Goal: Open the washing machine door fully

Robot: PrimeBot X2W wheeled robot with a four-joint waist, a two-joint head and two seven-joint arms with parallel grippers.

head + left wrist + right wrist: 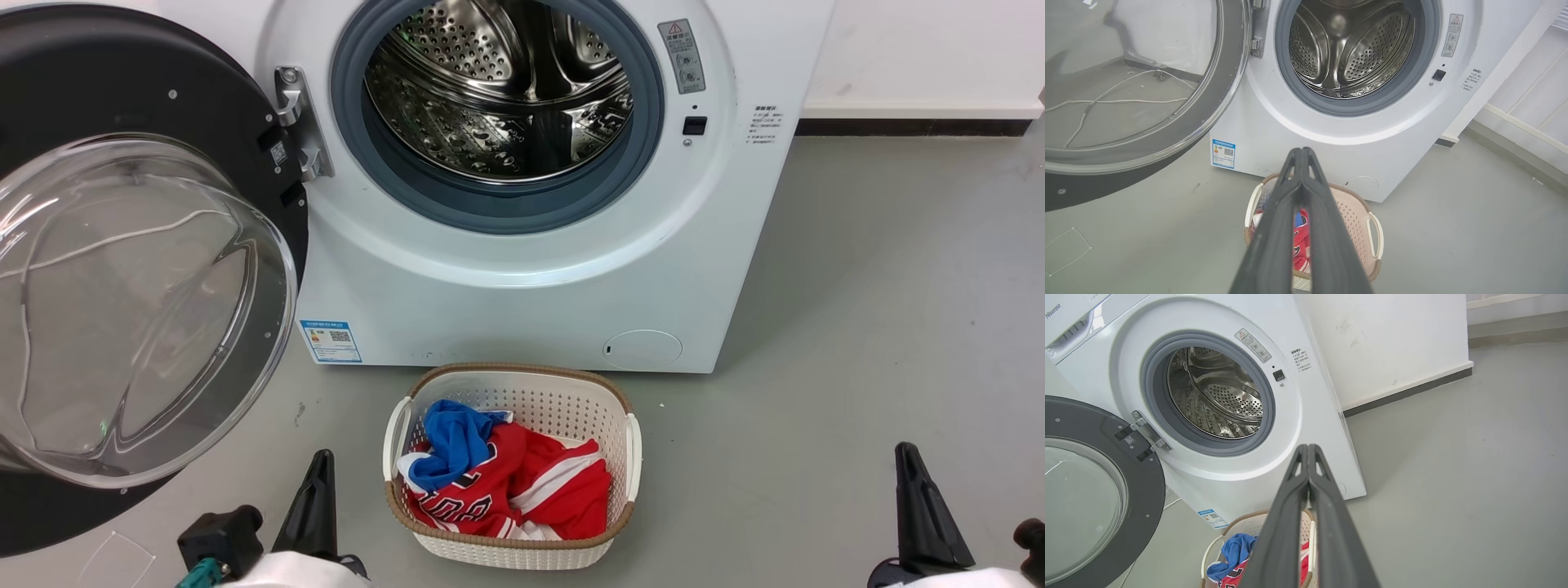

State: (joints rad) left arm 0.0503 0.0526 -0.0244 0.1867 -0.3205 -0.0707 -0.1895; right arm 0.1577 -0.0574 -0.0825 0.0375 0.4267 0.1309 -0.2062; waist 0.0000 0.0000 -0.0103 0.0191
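Looking along my left gripper (1302,153), I see its two fingers clenched together on nothing; my right gripper (1307,448) is pressed closed and empty too. Between them at the lower centre sits the laundry basket (522,368) of red and blue clothes. Behind it stands the washing machine (522,294), with the washing machine door (139,310) hanging wide open at frame left.

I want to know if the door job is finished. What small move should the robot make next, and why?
Probably lift the left gripper to the washing machine door and press its black rim gently outward. The door stands swung well clear of the drum, but whether its hinge is at its stop can't be told. That gripper and the right gripper are shut, touching nothing.
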